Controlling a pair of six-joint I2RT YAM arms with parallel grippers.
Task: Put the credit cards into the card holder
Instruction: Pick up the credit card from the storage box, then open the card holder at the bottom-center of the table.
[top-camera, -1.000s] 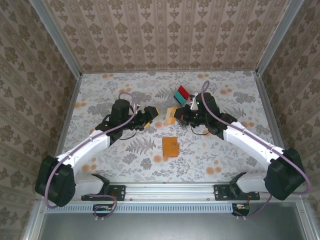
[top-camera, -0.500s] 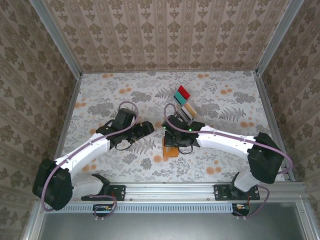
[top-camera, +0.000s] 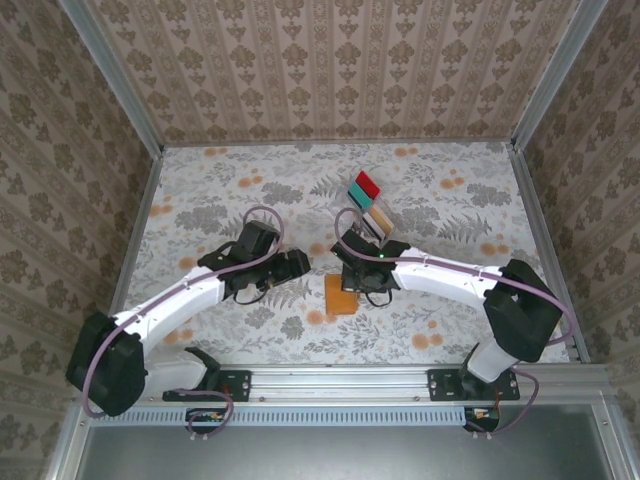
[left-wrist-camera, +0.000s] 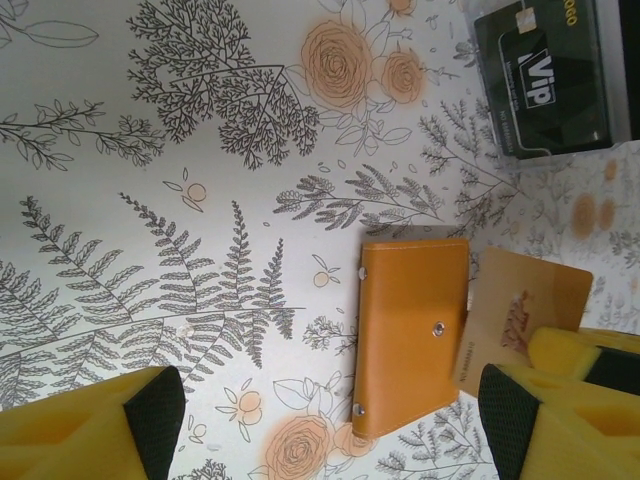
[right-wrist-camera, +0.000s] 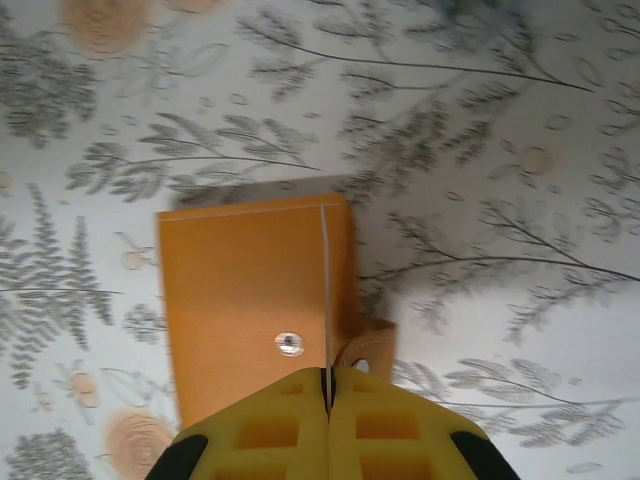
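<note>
The right gripper (right-wrist-camera: 327, 400) pinches the card's (left-wrist-camera: 520, 315) end, thin, stiff and probably slick, at the holder's (right-wrist-camera: 240, 290) three o'clock; the left gripper (left-wrist-camera: 330, 400) gapes wide.

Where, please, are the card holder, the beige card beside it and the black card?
card holder (left-wrist-camera: 410, 300): left wrist view, middle of its orange cover.
beige card (left-wrist-camera: 522, 300): left wrist view, on its printed face right of the holder.
black card (left-wrist-camera: 550, 75): left wrist view, on its printed face.

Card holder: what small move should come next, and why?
Probably bring the open left gripper down to open the card holder: it lies folded shut, no slot showing, while the right gripper holds a beige card edge-on over it.
</note>
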